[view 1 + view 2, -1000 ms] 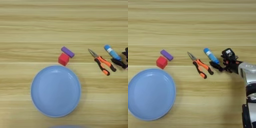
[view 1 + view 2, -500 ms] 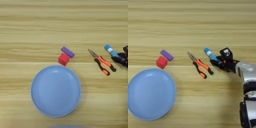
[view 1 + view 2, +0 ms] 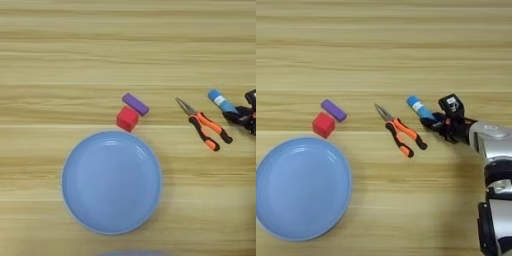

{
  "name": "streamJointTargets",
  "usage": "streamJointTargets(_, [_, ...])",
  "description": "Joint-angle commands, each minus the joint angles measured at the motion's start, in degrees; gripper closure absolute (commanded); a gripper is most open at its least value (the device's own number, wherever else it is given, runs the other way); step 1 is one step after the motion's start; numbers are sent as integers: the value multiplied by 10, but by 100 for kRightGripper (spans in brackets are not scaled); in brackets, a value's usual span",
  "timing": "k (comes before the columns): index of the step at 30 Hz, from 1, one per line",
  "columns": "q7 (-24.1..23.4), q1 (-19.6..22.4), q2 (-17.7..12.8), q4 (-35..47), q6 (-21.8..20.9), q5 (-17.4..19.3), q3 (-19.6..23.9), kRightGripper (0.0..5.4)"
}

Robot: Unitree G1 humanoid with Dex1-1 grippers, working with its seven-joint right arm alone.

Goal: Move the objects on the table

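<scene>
A light wooden bench (image 3: 381, 45) with horizontal plank grain fills both views. On its right side the right hand (image 3: 432, 121) reaches in from the right on a silver forearm (image 3: 491, 142), its black fingers (image 3: 428, 122) closing around the near end of the blue tube with a white label (image 3: 419, 108); the tube lies flat, its blue cap pointing away toward the upper left, and the fingers cover its lower end, so the hand looks pinched on the tube, though how firmly cannot be told. Just to the left of the tube lie the orange-handled pliers (image 3: 401, 132), slanted the same way, metal nose toward the upper left and handles toward the lower right, apart from both tube and hand. Further left, the small red cube (image 3: 127, 118) sits just beside the flat purple block (image 3: 135, 104), the block behind and slightly right of the cube; whether they touch cannot be told. The large round light-blue plate (image 3: 80, 200) rests in front of them, its far rim close to the cube.
</scene>
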State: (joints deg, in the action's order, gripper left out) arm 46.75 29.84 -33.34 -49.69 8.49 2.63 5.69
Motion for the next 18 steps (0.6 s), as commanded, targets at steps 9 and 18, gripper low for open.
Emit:
streamJointTargets(9, [10, -62, 25, 424, 126, 43, -22, 401])
streamJointTargets(18, [15, -111, 82, 532, 170, 33, -102, 401])
